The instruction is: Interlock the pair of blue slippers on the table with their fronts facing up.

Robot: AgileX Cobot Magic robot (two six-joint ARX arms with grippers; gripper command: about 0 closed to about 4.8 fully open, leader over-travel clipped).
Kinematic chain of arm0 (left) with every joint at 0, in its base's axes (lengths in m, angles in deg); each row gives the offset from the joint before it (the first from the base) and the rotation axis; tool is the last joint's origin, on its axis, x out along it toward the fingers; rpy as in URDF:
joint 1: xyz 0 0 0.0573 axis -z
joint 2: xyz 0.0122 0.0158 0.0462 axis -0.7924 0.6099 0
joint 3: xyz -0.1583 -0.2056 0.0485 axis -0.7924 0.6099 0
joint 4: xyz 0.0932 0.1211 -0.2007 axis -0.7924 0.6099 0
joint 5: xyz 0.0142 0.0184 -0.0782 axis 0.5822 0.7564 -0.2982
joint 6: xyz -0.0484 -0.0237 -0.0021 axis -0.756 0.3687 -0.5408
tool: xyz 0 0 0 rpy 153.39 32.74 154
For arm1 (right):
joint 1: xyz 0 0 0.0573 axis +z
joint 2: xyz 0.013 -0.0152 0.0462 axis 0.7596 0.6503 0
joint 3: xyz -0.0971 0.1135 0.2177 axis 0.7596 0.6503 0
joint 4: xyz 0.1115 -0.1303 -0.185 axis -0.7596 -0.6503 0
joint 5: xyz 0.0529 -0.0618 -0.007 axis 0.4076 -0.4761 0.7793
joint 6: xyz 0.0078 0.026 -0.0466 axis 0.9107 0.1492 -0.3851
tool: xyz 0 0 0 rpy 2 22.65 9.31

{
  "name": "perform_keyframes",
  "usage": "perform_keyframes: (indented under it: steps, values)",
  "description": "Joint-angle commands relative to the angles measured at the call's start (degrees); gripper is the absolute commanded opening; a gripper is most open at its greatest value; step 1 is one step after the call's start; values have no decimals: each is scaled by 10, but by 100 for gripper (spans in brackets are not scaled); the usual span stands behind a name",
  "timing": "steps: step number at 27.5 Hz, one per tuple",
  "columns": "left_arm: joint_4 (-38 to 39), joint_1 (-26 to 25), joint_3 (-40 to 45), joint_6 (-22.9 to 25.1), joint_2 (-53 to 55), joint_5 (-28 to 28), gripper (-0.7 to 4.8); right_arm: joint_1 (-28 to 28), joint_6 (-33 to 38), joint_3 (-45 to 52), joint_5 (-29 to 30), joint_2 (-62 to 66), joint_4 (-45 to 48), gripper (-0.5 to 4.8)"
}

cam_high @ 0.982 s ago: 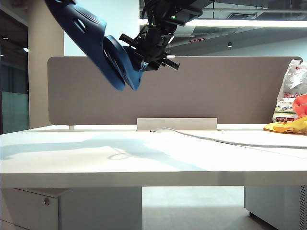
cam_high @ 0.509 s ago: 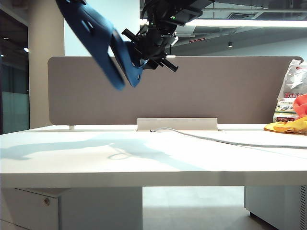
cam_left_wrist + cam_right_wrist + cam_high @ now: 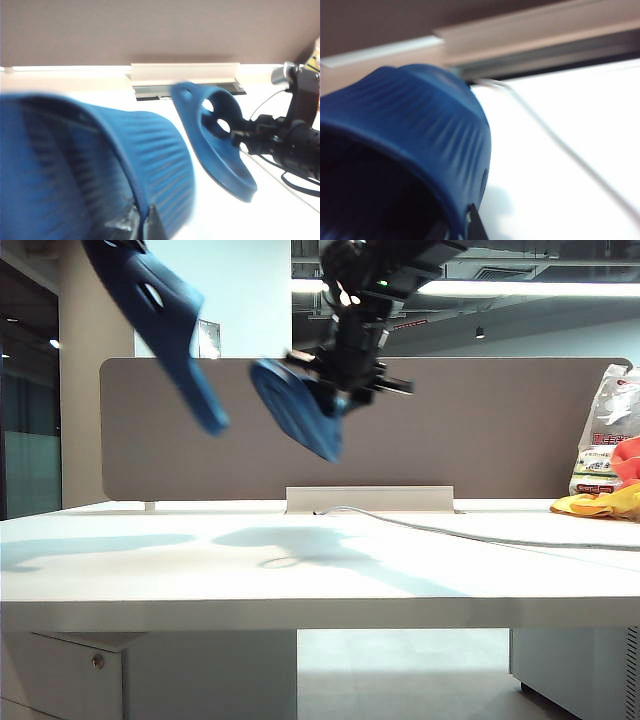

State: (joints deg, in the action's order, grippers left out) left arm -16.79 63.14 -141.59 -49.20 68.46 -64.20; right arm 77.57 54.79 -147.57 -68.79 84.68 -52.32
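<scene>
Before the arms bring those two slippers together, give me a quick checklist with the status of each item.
1. Left claw shut on left slipper: ok.
2. Right claw shut on right slipper: ok.
3. Slippers apart, gap between them in the exterior view: ok.
4. Both slippers lifted off the table: ok.
5. Cable on the table lies below the right slipper: not ok.
6. Straps lined up to interlock: cannot tell, wrist views are blurred.
</scene>
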Motion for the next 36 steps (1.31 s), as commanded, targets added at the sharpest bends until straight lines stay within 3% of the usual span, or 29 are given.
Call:
perform_keyframes:
  steps: [1,6,15,22,31,36]
  values:
    - [-19,-5,-3,5,-9,-4,-6,5,-70,-2,-23,0,-49,-1]
    - [-29,-5,-3,1,-12,-5,-6,10,-78,-2,-26,14,-101,-1]
    - [-15,-5,-3,3,-14,-5,-6,30,-19,-1,-21,42,-130,-1]
    - [-11,-5,-3,6,-14,-5,-6,46,-16,2,23,53,-119,3]
    - [-9,-5,-3,6,-15,-5,-6,60,-13,7,127,62,-98,125]
    - [-9,-5,-3,13,-17,-5,-6,66,-40,6,181,61,-86,218]
